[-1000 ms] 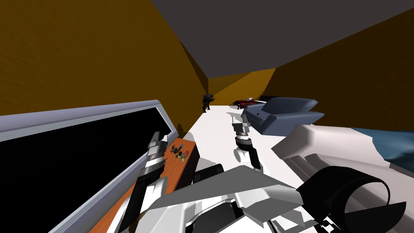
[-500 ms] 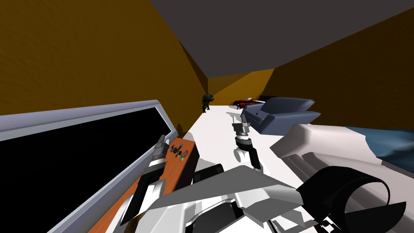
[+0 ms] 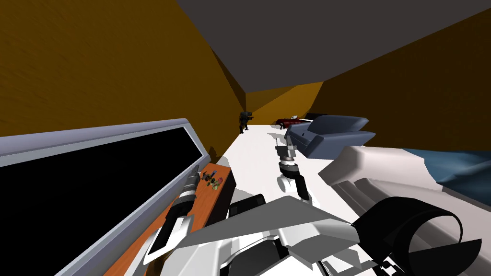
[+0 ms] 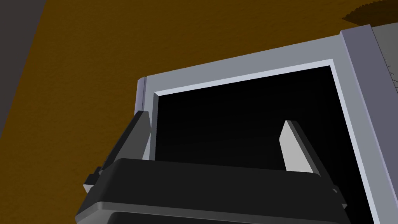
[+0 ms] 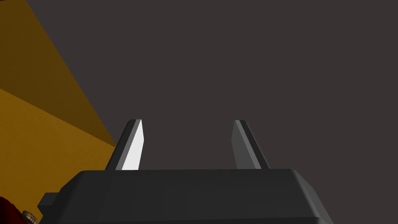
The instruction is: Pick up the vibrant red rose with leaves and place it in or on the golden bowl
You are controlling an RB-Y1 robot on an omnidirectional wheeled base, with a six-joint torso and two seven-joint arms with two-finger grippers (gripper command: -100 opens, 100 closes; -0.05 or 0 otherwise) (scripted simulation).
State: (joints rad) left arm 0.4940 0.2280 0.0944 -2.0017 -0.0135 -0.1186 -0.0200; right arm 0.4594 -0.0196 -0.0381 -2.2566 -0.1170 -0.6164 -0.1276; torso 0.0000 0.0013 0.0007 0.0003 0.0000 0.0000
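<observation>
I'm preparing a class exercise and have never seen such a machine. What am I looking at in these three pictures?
A two-armed robot in a simulated house. The head view looks down from its head; the other two look along each hand. The left hand, fingers open and empty, hangs over an orange surface beside a grey frame, near a cluster of small things too small to name. The right hand, also open and empty, hangs above the white floor.

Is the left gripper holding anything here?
No. In the left wrist view the left gripper is open, its two fingers set well apart with nothing between them.
</observation>
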